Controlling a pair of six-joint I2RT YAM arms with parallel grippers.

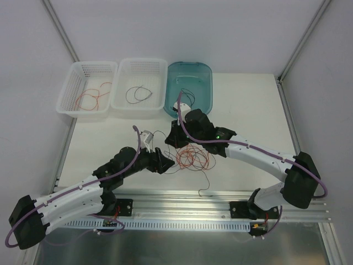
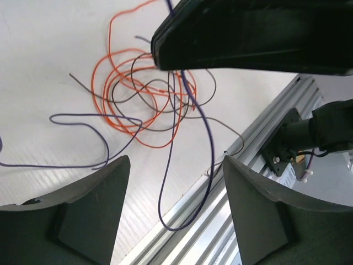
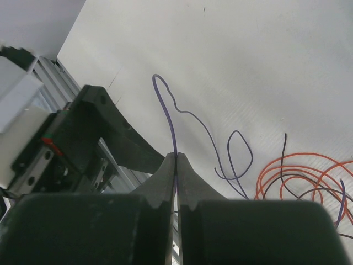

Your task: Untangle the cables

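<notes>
Near the table's front edge the cables lie in a tangle. The left gripper hangs over them, jaws apart; the right gripper pinches a thin purple wire.

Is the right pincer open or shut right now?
Shut: the right pincer is clamped tight on a thin purple wire that emerges from between its tips.

Bright, even overhead light; white table mildly glary, shadows soft. Wrist views: near fingers dark, soft-focus; cables sharp. Overhead view slightly grainy.
</notes>
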